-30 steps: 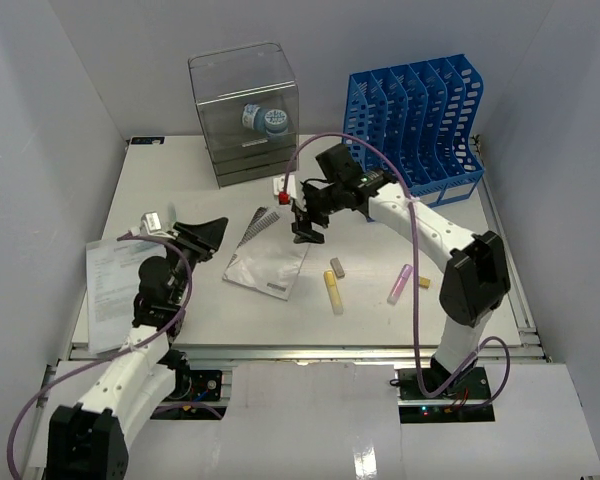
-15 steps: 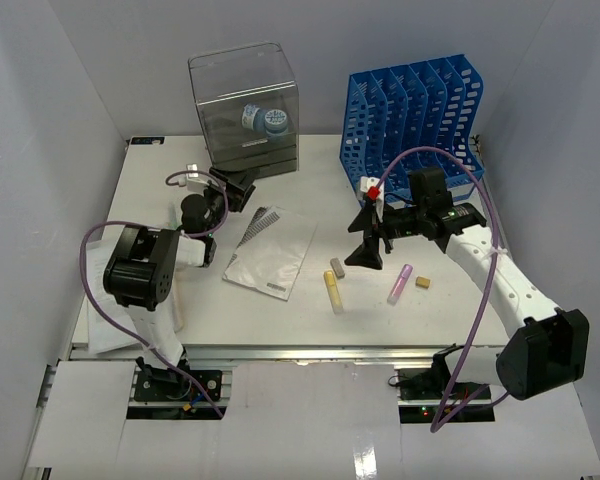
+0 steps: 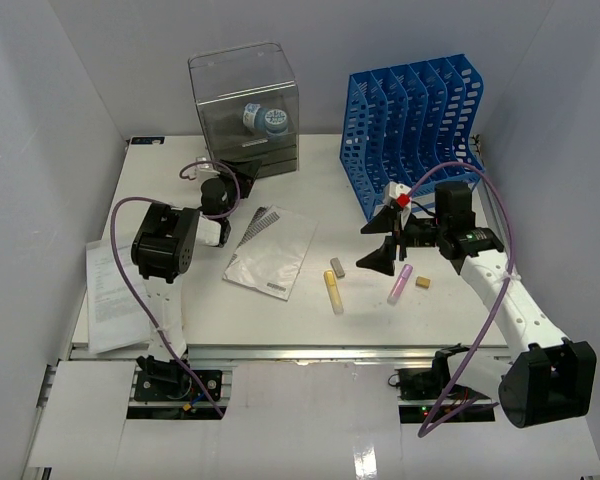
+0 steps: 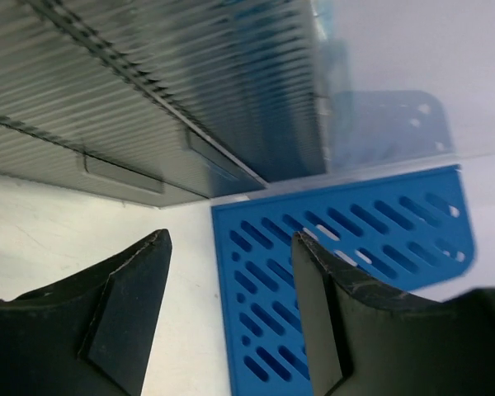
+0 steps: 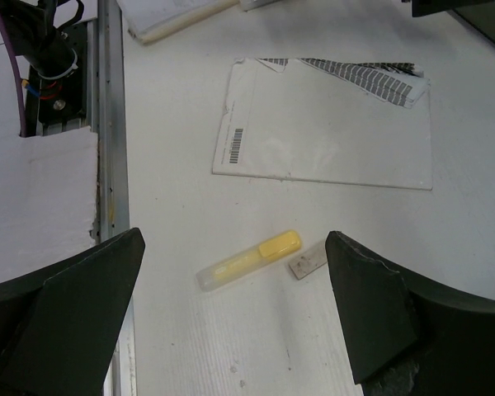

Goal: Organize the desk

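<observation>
While both arms reach out over the desk (image 3: 325, 190), neither claw holds anything. The desk is the wide white tabletop under everything, going from the metal rail (image 3: 300, 350) at the front to the back wall. The left gripper (image 4: 231, 247) has its two fingers apart with nothing between them. It points at the clear drawer box (image 3: 245, 105) in the far left part, close to its lower drawers. The blue file rack (image 3: 415, 120) stands at the far right. The right gripper (image 3: 378, 243) hangs over the middle right of the desk with its fingers spread wide. Below it, in the wrist view, lie a yellow highlighter (image 5: 249, 258) and a small grey piece (image 5: 308, 262), just beside each other, and near them a silver envelope (image 5: 330, 132). A pink marker (image 3: 399, 283) and a small tan piece (image 3: 423, 282) lie just to the right of this gripper. A printed sheet (image 3: 110, 290) rests at the left edge.
</observation>
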{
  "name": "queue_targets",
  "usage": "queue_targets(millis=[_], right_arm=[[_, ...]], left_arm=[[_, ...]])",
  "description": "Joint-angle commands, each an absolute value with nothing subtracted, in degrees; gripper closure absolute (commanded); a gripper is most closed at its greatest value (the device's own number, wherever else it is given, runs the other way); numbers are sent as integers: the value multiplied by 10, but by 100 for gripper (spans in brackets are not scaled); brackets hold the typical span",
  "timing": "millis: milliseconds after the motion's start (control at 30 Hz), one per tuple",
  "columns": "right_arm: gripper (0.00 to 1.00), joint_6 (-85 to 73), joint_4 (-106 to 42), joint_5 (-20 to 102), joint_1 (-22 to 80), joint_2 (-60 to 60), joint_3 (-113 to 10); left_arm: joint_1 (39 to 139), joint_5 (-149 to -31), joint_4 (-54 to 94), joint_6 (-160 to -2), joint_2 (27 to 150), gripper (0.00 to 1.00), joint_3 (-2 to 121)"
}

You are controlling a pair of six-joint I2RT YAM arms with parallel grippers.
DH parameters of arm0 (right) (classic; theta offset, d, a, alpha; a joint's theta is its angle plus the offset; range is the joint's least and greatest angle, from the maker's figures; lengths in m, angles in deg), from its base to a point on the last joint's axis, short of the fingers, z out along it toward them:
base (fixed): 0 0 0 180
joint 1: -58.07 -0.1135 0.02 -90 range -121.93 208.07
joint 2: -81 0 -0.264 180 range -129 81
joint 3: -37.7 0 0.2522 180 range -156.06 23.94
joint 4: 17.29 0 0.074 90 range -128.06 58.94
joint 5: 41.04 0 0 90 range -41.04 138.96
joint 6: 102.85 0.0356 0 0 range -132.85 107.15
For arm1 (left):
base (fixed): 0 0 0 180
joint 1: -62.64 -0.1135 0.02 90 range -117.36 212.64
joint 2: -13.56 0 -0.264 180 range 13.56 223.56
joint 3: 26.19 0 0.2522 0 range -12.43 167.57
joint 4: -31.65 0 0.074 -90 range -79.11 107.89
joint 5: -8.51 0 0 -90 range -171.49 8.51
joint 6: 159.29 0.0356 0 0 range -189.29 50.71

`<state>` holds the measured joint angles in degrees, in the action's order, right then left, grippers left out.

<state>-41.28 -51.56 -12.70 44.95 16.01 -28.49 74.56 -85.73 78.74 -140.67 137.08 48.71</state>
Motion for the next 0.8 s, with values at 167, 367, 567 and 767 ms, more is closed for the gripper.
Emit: queue_targets(millis=[167, 367, 567, 767], right_arm=[[3, -409, -483, -142, 451, 191, -268], [3, -409, -478, -140, 451, 200, -262], [3, -414, -478, -137, 451, 200, -260], [3, -419, -478, -134, 451, 199, -256]], left_arm=[[761, -767, 746, -1379, 1407, 43, 582], [762, -732, 724, -1399, 1434, 60, 608], [763, -715, 726, -1414, 1447, 71, 618], [763, -720, 755, -1424, 1442, 82, 588]])
